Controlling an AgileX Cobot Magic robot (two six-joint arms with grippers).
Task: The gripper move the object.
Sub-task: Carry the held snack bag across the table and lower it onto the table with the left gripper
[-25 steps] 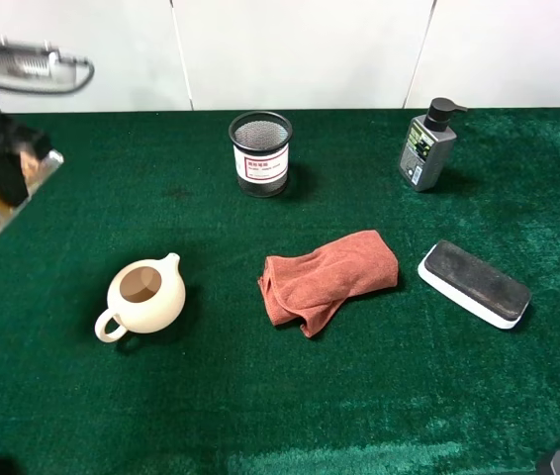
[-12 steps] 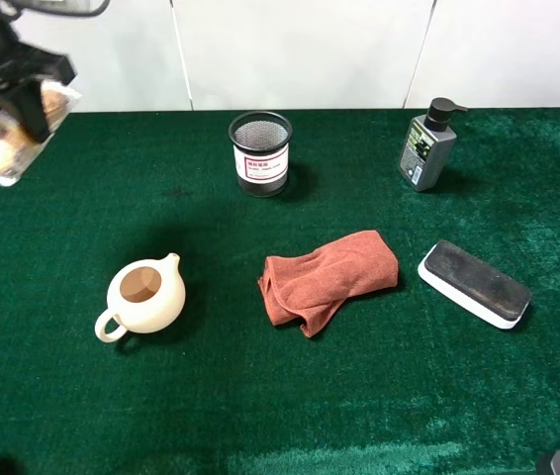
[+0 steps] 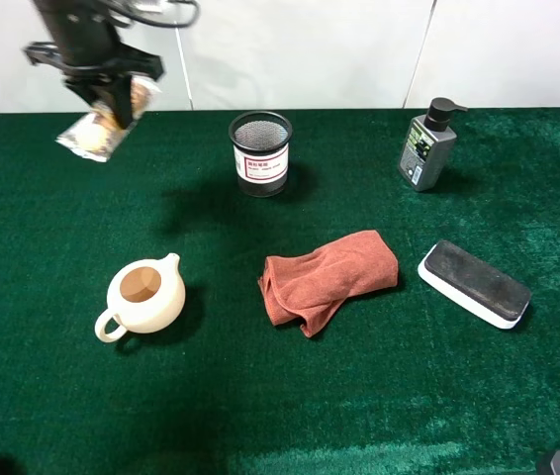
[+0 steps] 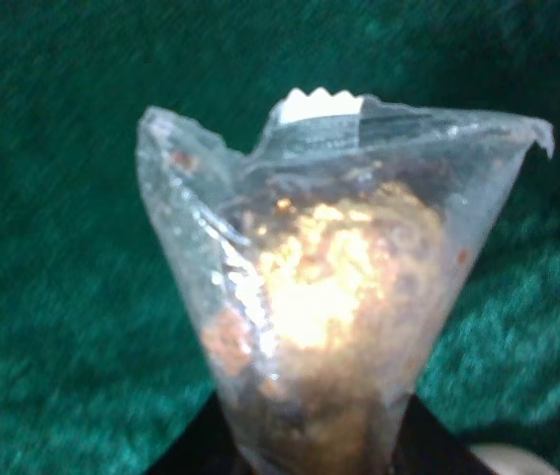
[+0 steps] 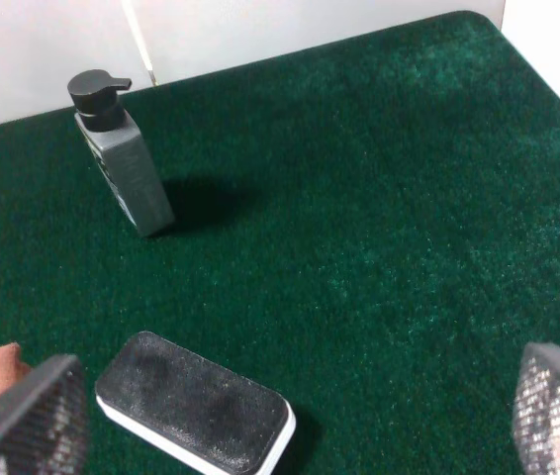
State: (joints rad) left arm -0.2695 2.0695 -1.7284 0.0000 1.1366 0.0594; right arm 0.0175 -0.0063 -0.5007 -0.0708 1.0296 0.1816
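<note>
Left gripper (image 3: 115, 103) grips one packet (image 3: 90, 138); one teapot (image 3: 147, 298), one cloth (image 3: 327, 277), one bottle (image 3: 426, 148)

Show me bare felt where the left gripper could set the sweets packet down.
Widest: the front strip below teapot, cloth and eraser. Also the left stretch between the held packet and teapot, and between mesh cup and bottle. Tightest: cloth to eraser.

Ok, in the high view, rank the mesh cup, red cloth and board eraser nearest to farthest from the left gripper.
From the left gripper, holding the packet, back left:
1. Mesh cup, back middle.
2. Red cloth, centre.
3. Board eraser, right side.
</note>
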